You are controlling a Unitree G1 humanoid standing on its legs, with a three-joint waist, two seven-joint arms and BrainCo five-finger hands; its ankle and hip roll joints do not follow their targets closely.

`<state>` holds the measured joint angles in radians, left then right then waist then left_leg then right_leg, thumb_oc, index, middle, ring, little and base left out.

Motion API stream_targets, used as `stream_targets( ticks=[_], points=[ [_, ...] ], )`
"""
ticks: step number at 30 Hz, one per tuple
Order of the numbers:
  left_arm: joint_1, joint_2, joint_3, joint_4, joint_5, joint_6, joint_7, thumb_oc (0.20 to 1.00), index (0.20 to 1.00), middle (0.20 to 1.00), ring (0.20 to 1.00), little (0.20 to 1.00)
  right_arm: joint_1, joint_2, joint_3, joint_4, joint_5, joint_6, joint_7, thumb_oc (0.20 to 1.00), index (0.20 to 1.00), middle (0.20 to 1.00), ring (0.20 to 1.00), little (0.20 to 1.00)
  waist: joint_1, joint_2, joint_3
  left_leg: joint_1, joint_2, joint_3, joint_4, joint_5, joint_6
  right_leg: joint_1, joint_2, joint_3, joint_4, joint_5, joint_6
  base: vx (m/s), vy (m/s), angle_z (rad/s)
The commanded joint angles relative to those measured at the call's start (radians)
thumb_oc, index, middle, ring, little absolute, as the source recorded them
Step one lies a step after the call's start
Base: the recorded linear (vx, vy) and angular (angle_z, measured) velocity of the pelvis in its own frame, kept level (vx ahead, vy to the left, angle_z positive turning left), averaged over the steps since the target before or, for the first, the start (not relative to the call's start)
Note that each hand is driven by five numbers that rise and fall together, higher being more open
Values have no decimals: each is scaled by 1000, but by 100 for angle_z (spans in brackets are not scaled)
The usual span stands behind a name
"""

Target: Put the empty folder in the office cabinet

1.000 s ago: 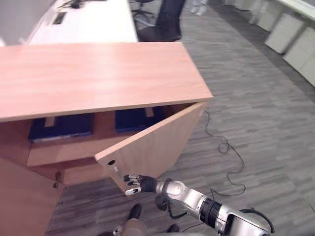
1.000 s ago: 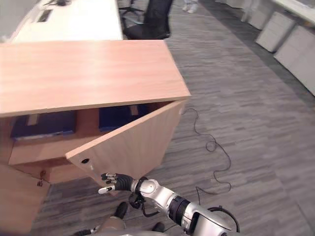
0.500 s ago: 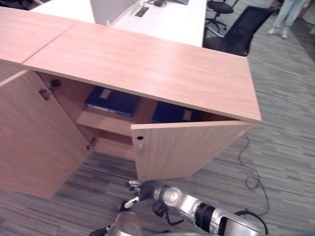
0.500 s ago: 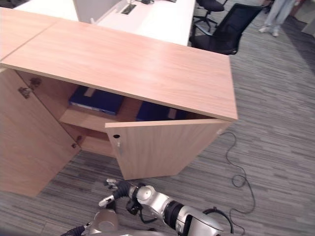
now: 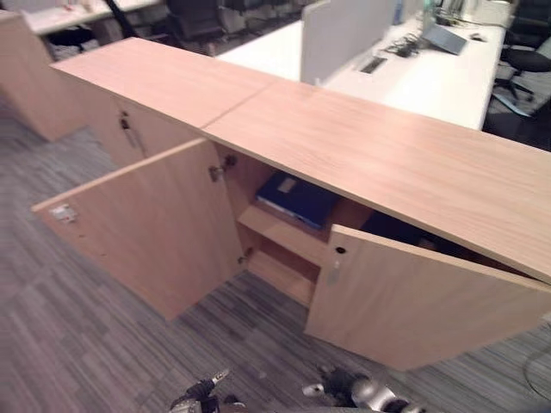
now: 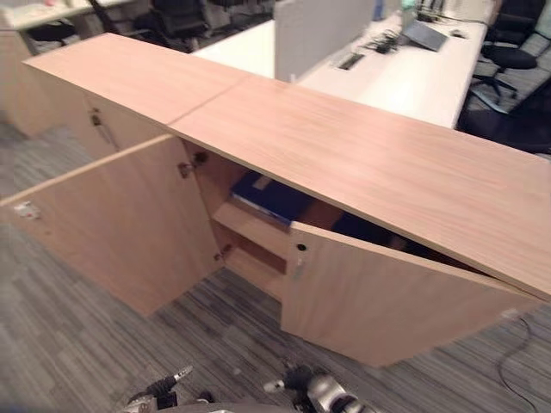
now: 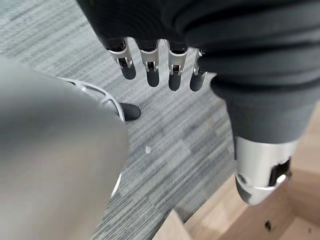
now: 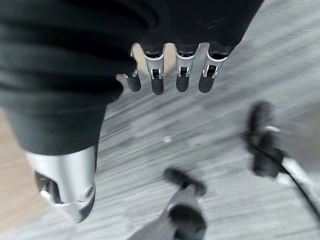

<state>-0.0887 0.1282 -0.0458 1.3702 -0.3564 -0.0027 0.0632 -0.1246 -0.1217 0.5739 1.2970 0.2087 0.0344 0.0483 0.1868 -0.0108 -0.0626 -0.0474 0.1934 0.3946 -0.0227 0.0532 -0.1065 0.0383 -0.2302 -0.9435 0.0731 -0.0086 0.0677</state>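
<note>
Grey striped carpet (image 5: 95, 344) is covering the floor in front of and beside the furniture. A white desk (image 6: 405, 73) is standing behind the wooden unit, and a grey divider panel (image 5: 340, 34) is rising upright from it. A laptop (image 5: 443, 39) is sitting on the desk surface toward its far end, with small dark items lying near it that are too small to identify. Black office chairs (image 5: 194, 17) are standing in the background at the far left, and another black chair (image 6: 512, 56) is standing at the far right edge beyond the desk. A further light wooden unit (image 5: 30, 77) is standing at the far left.
</note>
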Motion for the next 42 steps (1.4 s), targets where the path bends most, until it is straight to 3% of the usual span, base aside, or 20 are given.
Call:
stream_targets(
  ticks=[1,4,5,7,8,9,11,14,15,16,18,23,25,27,28,30,31,34,38,42],
  points=[
    [-32,33,-42,31,68,-6,-18,1000,1000,1000,1000,1000,-107,73,-86,34,60,-27,-28,1000,1000,1000,1000,1000,17,-40,39,45,-40,-84,-55,-43,-2,-94,-45,105,-152,146,85,-43,373,96],
    [-35,56,-41,30,100,-9,-30,1000,1000,1000,1000,1000,-85,57,-136,35,68,-28,-31,1000,1000,1000,1000,1000,13,-36,40,47,-92,-107,-51,-73,28,-79,-91,97,-150,170,106,6,363,60],
    [-39,84,-32,24,128,-13,-41,1000,1000,1000,1000,1000,-53,48,-179,50,70,-24,-21,1000,1000,1000,1000,1000,12,-30,39,59,-149,-128,-36,-111,62,-61,-137,102,-140,192,124,48,312,34],
    [-44,94,-35,19,140,-20,-43,1000,1000,1000,1000,1000,-41,42,-198,54,71,-24,-16,1000,1000,1000,1000,1000,8,-27,45,65,-174,-137,-31,-120,77,-55,-165,99,-125,201,137,42,365,48],
    [-50,108,-34,16,143,-23,-36,1000,1000,1000,1000,1000,-33,37,-222,58,79,-28,-10,1000,1000,1000,1000,1000,-3,-14,56,81,-190,-153,-34,-123,91,-63,-199,129,-79,207,141,22,377,54],
    [-57,115,-32,15,135,-31,-27,1000,1000,1000,1000,1000,-28,24,-240,61,88,-33,-11,1000,1000,1000,1000,1000,-27,0,73,87,-193,-173,-39,-116,94,-76,-194,202,-35,177,133,34,312,27],
    [-59,120,-27,14,113,-41,-21,1000,1000,1000,1000,1000,-23,14,-249,81,98,-39,-17,1000,1000,1000,1000,1000,-62,21,84,110,-204,-189,-64,-109,99,-116,-141,340,33,107,103,44,195,7],
    [-60,120,-37,22,105,-54,-22,1000,1000,1000,1000,1000,0,-1,-266,89,147,-59,-16,1000,1000,1000,1000,1000,-115,13,82,99,-230,-242,-65,-104,102,-144,23,438,27,6,54,94,30,20],
    [-42,299,-26,-205,35,-47,-85,1000,1000,1000,1000,1000,33,-70,-341,102,165,-49,1,1000,1000,1000,1000,1000,-117,29,84,92,-254,-289,-62,-105,107,-142,93,468,-21,-11,55,104,-48,23],
    [87,285,-23,-407,13,-51,-85,1000,1000,1000,1000,1000,39,-76,-370,118,173,-49,-8,1000,1000,1000,1000,1000,-98,29,92,92,-256,-307,-58,-103,107,-127,107,470,-40,-12,43,94,-75,75],
    [168,264,-25,-485,15,-53,-102,1000,1000,1000,1000,1000,32,-89,-388,141,168,-53,-6,1000,1000,1000,1000,1000,-88,26,91,82,-254,-312,-31,-114,103,-107,117,472,-66,-10,38,45,-80,93],
    [188,259,28,-398,14,-34,-104,1000,1000,1000,1000,1000,28,-113,-423,163,162,-53,-24,1000,1000,1000,1000,1000,-73,15,112,-19,-196,-237,227,-203,57,-40,118,470,-128,-8,24,8,-50,15],
    [158,264,70,-336,25,-36,-84,1000,1000,1000,1000,1000,29,-119,-428,159,160,-52,-23,1000,1000,1000,1000,1000,-77,12,112,-47,-126,-178,293,-200,35,-12,110,469,-146,-19,17,6,2,-16],
    [134,299,115,-277,41,-45,-66,1000,1000,1000,1000,1000,34,-126,-430,154,148,-52,-22,1000,1000,1000,1000,1000,-84,4,110,-42,-69,-135,273,-168,27,-6,105,486,-152,-18,18,68,49,-16],
    [132,349,149,-300,44,-52,-51,1000,1000,1000,1000,1000,45,-139,-435,152,123,-50,-16,1000,1000,1000,1000,1000,-81,-3,98,-35,-48,-177,202,-115,16,-8,106,508,-157,-17,23,93,61,-26],
    [123,384,167,-291,42,-58,-44,1000,1000,1000,1000,1000,47,-147,-433,153,109,-49,-14,1000,1000,1000,1000,1000,-78,-2,94,-41,-32,-218,162,-78,4,-9,109,520,-159,-20,25,51,99,-23],
    [87,449,191,-277,34,-62,-39,1000,1000,1000,1000,1000,56,-159,-439,158,95,-49,-15,1000,1000,1000,1000,1000,-81,7,87,-44,-21,-293,59,-7,-4,-21,107,529,-160,-10,25,10,124,-42],
    [38,537,216,-243,44,-56,-50,1000,1000,1000,1000,1000,82,-182,-464,164,81,-45,-4,1000,1000,1000,1000,1000,-106,45,71,1,11,-280,-34,23,-25,-14,106,520,-160,-8,39,39,238,-39],
    [-12,644,224,-198,105,-54,-71,1000,1000,1000,1000,1000,115,-218,-511,170,81,-36,13,1000,1000,1000,1000,1000,-137,84,33,32,-36,-282,-65,-6,-22,-26,65,527,-160,34,68,56,326,5],
    [-95,758,223,-183,116,-57,-94,1000,1000,1000,1000,1000,124,-244,-548,187,85,-27,29,1000,1000,1000,1000,1000,-151,80,28,49,-115,-263,-60,-50,24,-38,-3,556,-157,82,104,28,293,-13]
  ],
)
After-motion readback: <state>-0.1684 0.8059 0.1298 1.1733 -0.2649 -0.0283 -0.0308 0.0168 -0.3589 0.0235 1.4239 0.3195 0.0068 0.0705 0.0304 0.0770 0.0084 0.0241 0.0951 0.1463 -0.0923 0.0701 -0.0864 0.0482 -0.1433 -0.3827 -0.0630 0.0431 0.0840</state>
